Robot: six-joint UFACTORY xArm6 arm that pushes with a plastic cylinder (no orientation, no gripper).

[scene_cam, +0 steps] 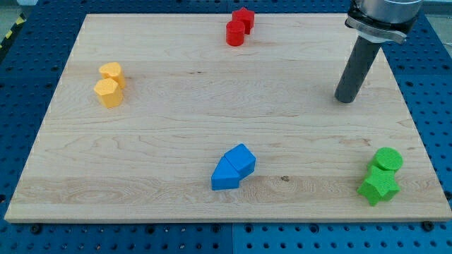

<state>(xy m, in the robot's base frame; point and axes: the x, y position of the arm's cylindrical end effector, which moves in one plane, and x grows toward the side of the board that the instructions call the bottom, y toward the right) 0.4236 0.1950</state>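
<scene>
My tip (345,99) rests on the wooden board (176,127) at the view's right, upper half, touching no block. The nearest blocks are the green cylinder (388,159) and the green star-shaped block (378,185) just below it, both well below my tip near the board's lower right corner. A red cylinder (235,33) and a red block (244,18) sit together at the top centre, far to my tip's left. Two blue blocks (234,168) lie touching at the bottom centre. Two yellow blocks (109,85) stand together at the upper left.
The board lies on a blue perforated table (21,85). The rod's wider metal collar (378,25) rises out of the view's top right.
</scene>
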